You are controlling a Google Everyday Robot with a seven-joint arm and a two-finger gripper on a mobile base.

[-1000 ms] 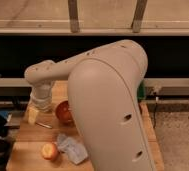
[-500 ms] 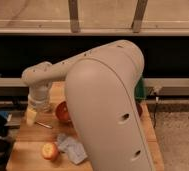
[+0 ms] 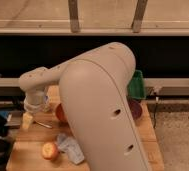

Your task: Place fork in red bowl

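Fork (image 3: pixel 44 124) lies flat, long axis approx left-right, btwn end effector (image 3: pixel 27 121) (jaws apart) & red bowl (image 3: pixel 59 113).

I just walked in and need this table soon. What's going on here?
The robot's arm reaches over the table. Its gripper is open and low near the left edge, holding nothing. The fork lies on the table just to the right of the gripper, not yet picked up. The red bowl sits just past the fork, partly hidden behind the arm. A purple bowl sits on the far right.
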